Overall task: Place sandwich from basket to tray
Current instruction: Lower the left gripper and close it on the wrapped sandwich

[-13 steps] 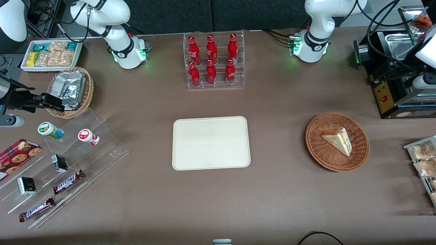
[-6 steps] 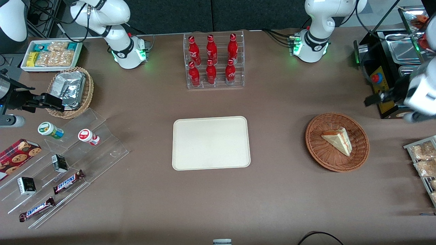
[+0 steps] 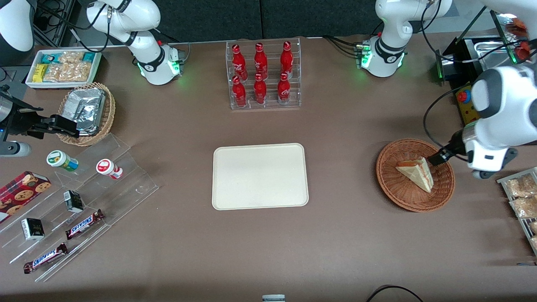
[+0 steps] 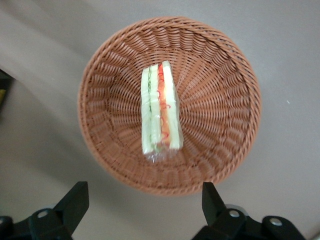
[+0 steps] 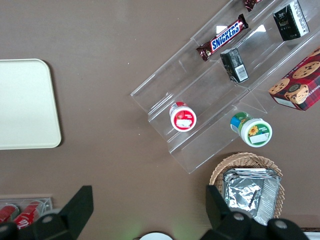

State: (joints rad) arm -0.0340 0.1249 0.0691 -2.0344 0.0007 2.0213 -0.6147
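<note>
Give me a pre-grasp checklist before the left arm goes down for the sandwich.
1. Sandwich in the wicker basket, lying alone, nothing on it: ok.
2. Gripper open, fingers spread wider than the sandwich: ok.
3. Gripper above the basket, not touching the sandwich: ok.
4. Centring: in the wrist view the sandwich sits just off the midline between the fingers, and the gripper hangs nearer the basket's rim than its middle: not ok yet.
5. Tray bare and ready to receive: ok.
6. Table between basket and tray free of objects: ok.
</note>
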